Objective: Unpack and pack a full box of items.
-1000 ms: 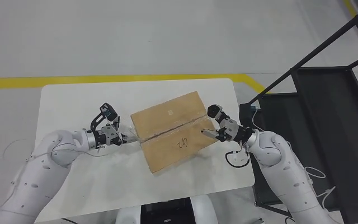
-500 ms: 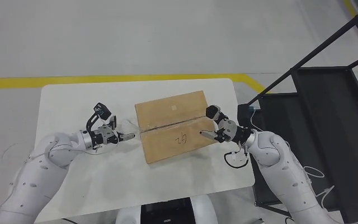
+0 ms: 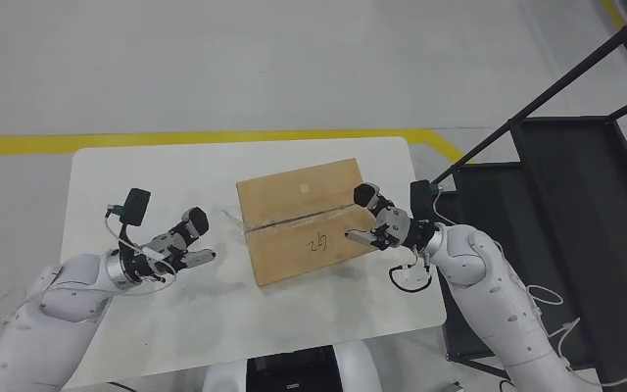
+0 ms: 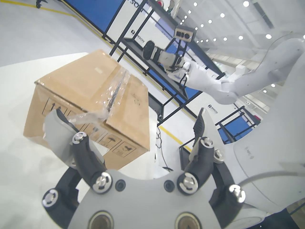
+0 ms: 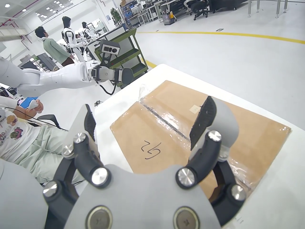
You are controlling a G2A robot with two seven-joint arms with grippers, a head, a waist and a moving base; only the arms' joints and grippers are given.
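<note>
White table (image 3: 147, 176): L gripper (image 3: 199, 240) fingers apart, over tabletop just off cardboard box (image 3: 294, 211); clear tape (image 4: 112, 96) peeled up at that end. R gripper (image 3: 361, 216) also spread, at box's opposite edge. Box mid-table, flaps shut.

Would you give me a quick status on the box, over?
Left gripper open, empty, off the box. Right gripper open at the box's other end. Box shut; tape peeled up at left arm's end.
</note>
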